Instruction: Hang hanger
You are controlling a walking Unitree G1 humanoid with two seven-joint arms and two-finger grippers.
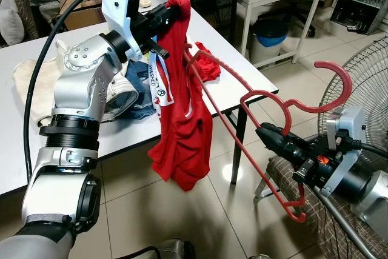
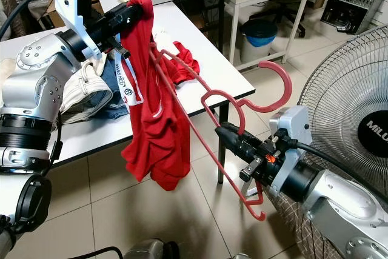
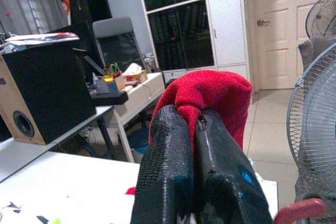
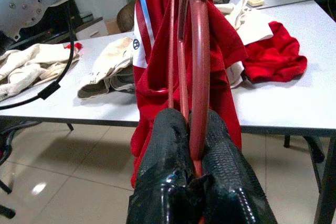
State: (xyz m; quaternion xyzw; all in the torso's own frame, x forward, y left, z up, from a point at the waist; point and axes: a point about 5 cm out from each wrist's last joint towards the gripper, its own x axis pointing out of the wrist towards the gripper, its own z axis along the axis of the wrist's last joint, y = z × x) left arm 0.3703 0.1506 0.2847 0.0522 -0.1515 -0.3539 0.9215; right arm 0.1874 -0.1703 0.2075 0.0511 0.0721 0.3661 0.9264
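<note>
A red plastic hanger (image 1: 267, 98) slants through the air beside the white table (image 1: 242, 77), hook up at the right. My right gripper (image 1: 265, 130) is shut on its neck; in the right wrist view the fingers (image 4: 168, 145) clamp the red bar (image 4: 198, 66). One hanger arm reaches into a red shirt (image 1: 185, 125) that hangs over the floor. My left gripper (image 1: 171, 10) is raised over the table and shut on the shirt's top; the left wrist view shows red cloth (image 3: 210, 95) pinched between its fingers (image 3: 168, 150).
Jeans (image 1: 136, 98), white cloth (image 1: 27, 80) and a second red garment (image 1: 209, 62) lie on the table. A large standing fan (image 2: 345, 107) is close at my right. A blue bin (image 1: 271, 34) and more desks stand behind. Tiled floor lies below.
</note>
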